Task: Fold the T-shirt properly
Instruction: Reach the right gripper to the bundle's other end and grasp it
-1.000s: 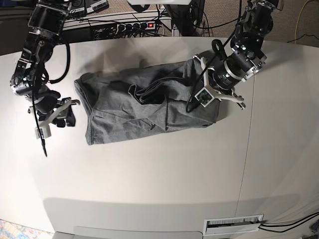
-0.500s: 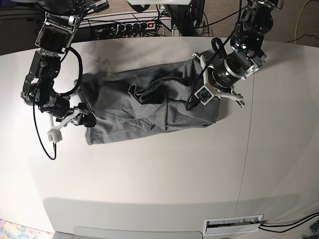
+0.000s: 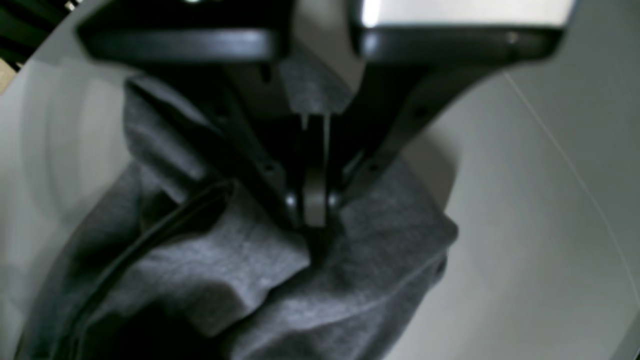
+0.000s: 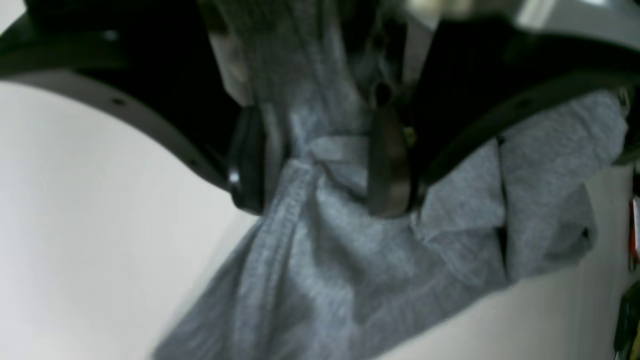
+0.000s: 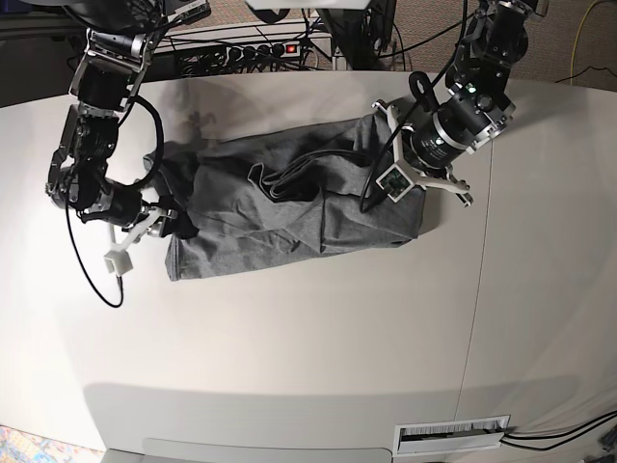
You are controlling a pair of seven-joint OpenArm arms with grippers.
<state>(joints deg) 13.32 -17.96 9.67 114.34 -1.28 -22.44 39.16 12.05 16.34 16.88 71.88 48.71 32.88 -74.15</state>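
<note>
— Moved in since a second back: right gripper (image 5: 172,224), from off the cloth at 9 o'clock onto the shirt's (image 5: 289,207) 9 o'clock edge. No change at the other end.

— Jaws there?

— Spread wide, one finger (image 4: 247,165) either side of a hemmed bunch of grey cloth. Not pinching yet, going by the wrist view. Left gripper (image 3: 315,220) pressed together above the shirt's 3 o'clock end; empty, as far as the close view shows.

— And the shirt itself?

— Lying mid-table (image 5: 308,347), toward 12 o'clock, as a rumpled band running 9 to 3. Collar showing near the middle top, creases all over, bottom edge uneven, 3 o'clock corner bunched under the left gripper.

— Progress, then?

— Early to middle, at a guess. Roughly gathered lengthwise, but not flat or squared. Left to do: closing on the 9 o'clock edge, tensioning between both ends to smooth out, then folding across into a neat packet. Hard to say whether sleeves are tucked; hidden in the folds.
</note>
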